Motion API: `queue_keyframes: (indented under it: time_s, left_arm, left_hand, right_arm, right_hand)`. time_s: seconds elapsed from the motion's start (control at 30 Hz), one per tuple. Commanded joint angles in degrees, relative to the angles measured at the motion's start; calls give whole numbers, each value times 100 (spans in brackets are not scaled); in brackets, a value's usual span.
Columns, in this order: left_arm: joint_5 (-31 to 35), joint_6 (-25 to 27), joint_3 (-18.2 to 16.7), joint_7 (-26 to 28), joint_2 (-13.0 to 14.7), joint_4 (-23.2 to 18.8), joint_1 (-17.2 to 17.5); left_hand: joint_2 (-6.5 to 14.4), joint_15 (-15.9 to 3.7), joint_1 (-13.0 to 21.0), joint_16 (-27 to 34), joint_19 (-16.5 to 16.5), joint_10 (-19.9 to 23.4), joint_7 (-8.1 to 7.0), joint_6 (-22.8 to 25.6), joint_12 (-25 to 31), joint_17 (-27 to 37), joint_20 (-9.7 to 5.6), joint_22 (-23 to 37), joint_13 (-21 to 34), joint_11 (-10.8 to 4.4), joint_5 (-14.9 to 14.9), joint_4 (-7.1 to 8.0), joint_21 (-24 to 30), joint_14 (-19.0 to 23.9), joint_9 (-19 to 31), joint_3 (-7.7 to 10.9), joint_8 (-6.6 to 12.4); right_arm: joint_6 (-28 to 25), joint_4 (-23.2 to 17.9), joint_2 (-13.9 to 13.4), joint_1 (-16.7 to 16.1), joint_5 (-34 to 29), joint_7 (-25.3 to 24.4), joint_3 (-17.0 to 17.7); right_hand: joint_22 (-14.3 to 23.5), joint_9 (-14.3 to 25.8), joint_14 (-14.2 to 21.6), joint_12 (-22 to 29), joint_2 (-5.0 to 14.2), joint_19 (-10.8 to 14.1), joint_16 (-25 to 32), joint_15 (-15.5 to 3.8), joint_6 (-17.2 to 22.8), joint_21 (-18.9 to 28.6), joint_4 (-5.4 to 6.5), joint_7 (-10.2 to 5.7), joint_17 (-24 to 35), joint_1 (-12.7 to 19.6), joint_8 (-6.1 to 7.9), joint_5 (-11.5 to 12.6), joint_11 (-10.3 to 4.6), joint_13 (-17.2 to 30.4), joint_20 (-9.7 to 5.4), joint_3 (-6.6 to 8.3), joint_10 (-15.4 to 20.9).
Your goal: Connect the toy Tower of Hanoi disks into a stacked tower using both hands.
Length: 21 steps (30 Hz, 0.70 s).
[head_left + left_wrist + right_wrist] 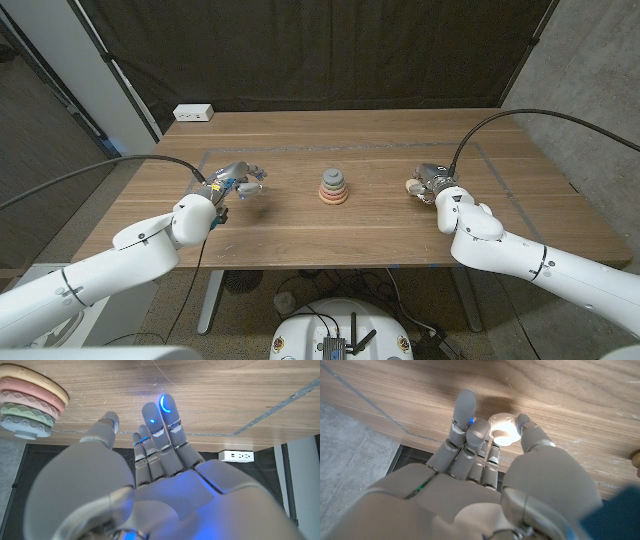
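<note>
A nearly finished disk tower (334, 188) was seen standing at the middle of the wooden table (380, 240). One small cream piece (503, 430) remained unplaced, pinched in the right hand (430, 186) well to the tower's right. The left hand (236, 183) was held spread and empty. Dark curtains (320, 50) were hung behind.

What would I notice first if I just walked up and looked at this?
Probably the little tower of colored rings, standing alone in the middle of the wooden table. Then the two white robot arms reaching in: the left hand with its fingers spread and nothing in them, and the right hand with a small pale round piece at its fingertips.
</note>
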Motion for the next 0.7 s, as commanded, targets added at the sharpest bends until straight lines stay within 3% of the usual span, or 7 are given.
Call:
queue_keyframes:
  time_s: [0.03, 0.37, 0.7]
  left_arm:
    - [-56, -56, -62, 34, 22, 20, 57]
    - [-62, -91, -76, 54, 13, 27, 62]
    - [-26, -147, 14, 39, -61, 99, -26]
  left_hand:
    - [-8, -483, -39, -45, 53, 40, 6, 13, -30, 6, -776, 9, 19, -2, 18, 2, 7, 16, 32, 54, -23]
    - [-17, -483, -64, -42, 53, 51, -4, 27, -36, 14, -776, 8, 23, 16, 15, 4, 6, 26, 35, 63, -24]
    - [-20, -483, -78, -44, 56, 62, 3, 34, -39, 18, -777, 9, 28, -4, 11, 3, 8, 28, 37, 74, -26]
  right_arm:
    - [-74, -158, -41, -13, -37, 29, 63]
    - [-49, -352, -132, -32, -15, 50, 167]
    - [-249, -552, -205, 143, -230, 315, -2]
  right_hand:
    - [14, 15, 70, -17, 237, 57, 52, -2, 40, 46, 30, 37, 6, 196, 46, 25, -194, 19, -139, 85, 193]
    - [14, 8, 58, -31, 236, 71, 76, -2, 88, 50, 42, 77, -15, 193, 45, 22, -147, 15, -137, 102, 280]
    - [19, 6, 81, -53, 245, 90, 125, -1, 128, 61, 51, 85, -11, 184, 46, 17, -181, 40, -137, 117, 296]
